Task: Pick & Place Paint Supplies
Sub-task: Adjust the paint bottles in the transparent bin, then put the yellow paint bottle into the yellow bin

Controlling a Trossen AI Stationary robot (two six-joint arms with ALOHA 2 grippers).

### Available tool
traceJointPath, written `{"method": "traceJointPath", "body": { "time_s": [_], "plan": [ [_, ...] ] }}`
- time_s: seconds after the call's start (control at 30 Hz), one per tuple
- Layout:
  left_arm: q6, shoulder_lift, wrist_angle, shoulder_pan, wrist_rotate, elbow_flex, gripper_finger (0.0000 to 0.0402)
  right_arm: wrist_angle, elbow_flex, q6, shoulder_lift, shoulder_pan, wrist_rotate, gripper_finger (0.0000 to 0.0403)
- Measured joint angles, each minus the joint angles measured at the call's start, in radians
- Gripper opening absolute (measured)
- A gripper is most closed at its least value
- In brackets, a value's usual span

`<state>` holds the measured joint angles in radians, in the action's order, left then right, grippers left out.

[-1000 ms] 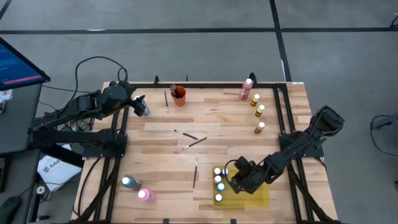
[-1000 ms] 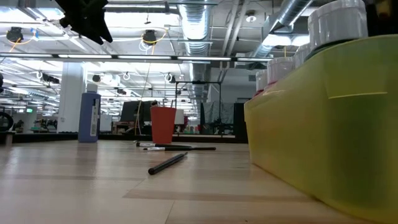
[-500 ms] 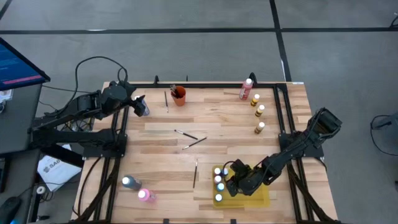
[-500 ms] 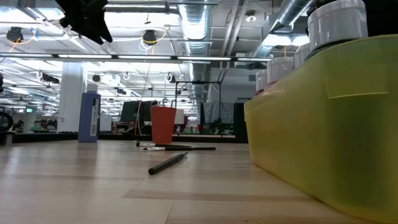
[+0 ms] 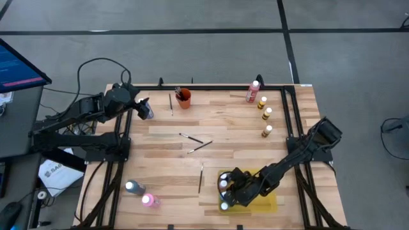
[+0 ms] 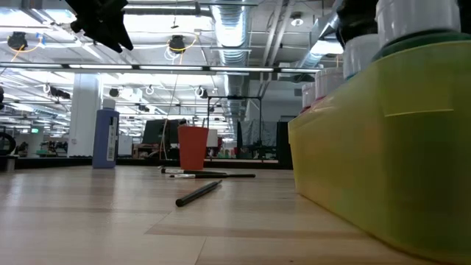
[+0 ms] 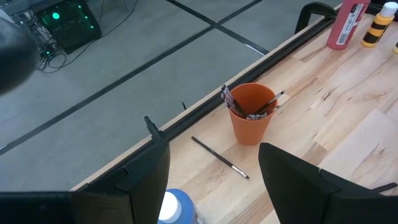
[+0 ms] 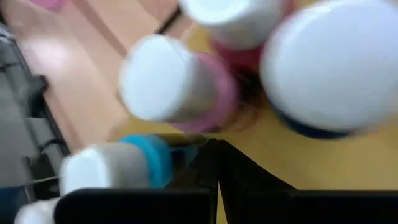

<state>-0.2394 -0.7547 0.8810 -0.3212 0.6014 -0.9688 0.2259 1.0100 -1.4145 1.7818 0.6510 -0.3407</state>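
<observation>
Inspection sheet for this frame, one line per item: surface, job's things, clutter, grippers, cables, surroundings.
Surface: wooden table, black-framed.
Job's things: white-capped paint bottles in the yellow tray; a red bottle and three yellow bottles far right; pink bottle near left; loose paintbrushes mid-table.
Clutter: orange cup holding brushes.
Grippers: left gripper part open well above a blue bottle at the left edge; right gripper shut among the tray's bottles.
Cables: black cable looped behind the left arm.
Surroundings: grey floor, monitor at left.
</observation>
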Motion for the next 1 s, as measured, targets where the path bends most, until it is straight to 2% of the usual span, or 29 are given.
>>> {"method": "traceJointPath", "body": {
  "time_s": [0.3, 0.43, 0.53, 0.7, 0.87, 1.0],
  "plan": [
    [0.000, 0.000, 0.000, 0.000, 0.000, 0.000, 0.0237, 0.024, 0.003, 0.000, -0.022, -0.004, 0.007, 0.0000],
    [0.000, 0.000, 0.001, 0.000, 0.000, 0.000, 0.0237, 0.117, 0.039, 0.004, -0.080, -0.006, 0.065, 0.0000],
    [0.000, 0.000, 0.001, 0.000, 0.000, 0.000, 0.0237, 0.282, 0.096, 0.024, -0.167, -0.013, 0.076, 0.0000],
    [0.000, 0.000, 0.001, 0.000, -0.008, 0.000, 0.0237, 0.716, 0.220, -0.001, -0.315, -0.087, 0.050, 0.0000],
    [-0.001, 0.000, 0.001, 0.000, -0.008, 0.000, 0.0237, 1.114, 0.290, -0.049, -0.387, -0.253, 0.018, 0.0009],
    [-0.001, 0.000, 0.001, 0.000, -0.008, 0.000, 0.0237, 1.315, 0.291, 0.004, -0.398, -0.438, 0.019, 0.0052]
  ]
}}
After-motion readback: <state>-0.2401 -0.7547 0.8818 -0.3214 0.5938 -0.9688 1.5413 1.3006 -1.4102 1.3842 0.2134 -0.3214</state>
